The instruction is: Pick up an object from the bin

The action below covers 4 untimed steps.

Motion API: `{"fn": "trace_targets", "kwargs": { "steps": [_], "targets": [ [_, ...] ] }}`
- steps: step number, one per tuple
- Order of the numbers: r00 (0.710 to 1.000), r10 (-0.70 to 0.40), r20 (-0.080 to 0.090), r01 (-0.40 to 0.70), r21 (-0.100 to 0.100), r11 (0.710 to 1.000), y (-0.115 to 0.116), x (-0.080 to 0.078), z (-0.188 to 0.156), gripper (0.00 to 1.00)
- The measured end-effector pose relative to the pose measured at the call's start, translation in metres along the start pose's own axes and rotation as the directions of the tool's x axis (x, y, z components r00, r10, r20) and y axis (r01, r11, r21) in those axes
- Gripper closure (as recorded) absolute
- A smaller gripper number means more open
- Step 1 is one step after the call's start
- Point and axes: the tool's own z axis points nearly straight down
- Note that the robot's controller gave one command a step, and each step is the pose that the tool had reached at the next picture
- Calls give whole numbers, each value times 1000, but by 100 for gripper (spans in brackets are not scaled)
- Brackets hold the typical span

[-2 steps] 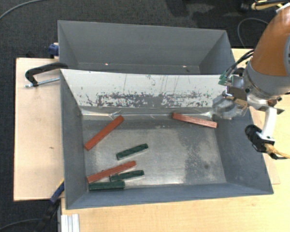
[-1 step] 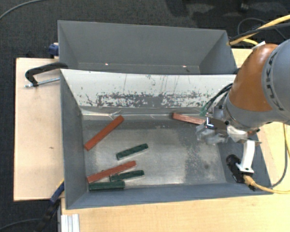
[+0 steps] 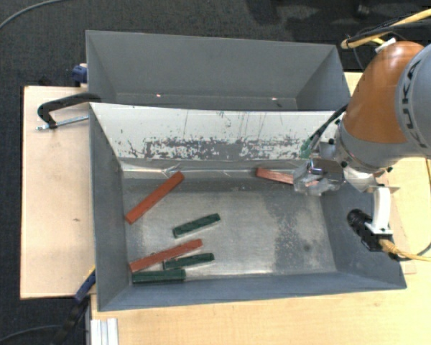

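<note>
Under me sits the grey metal bin (image 3: pixel 106 207), with sloping walls and a scuffed floor. On that floor, left of the middle, a red stick (image 3: pixel 154 198) lies slantwise, apart from a green stick (image 3: pixel 196 224) nearer the centre. By the front left corner lies a second red stick (image 3: pixel 165 255), a second green stick (image 3: pixel 189 261) just beside it and a third green stick (image 3: pixel 158 277) along the front wall. A third red stick (image 3: pixel 274 175) is at the back wall's foot; whether it rests flat I cannot tell.

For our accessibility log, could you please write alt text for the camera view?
The robot's hand sits at the right end of a red-orange stick by the back wall of the bin. Two more red-orange sticks and three dark green sticks lie at front left.
</note>
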Motion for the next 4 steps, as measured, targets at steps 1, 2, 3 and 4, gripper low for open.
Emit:
{"fn": "trace_targets", "kwargs": {
  "steps": [1, 2, 3, 4],
  "targets": [
    [1000, -16, -2, 16, 9, 1000, -13, 15, 38, 100],
    [985, 171, -2, -171, 2, 985, -2, 59, 26, 100],
    [957, 291, 1, -291, 7, 957, -22, 22, 36, 100],
    [903, 429, 1, -429, 2, 903, -10, -8, 31, 100]
  ]
}}
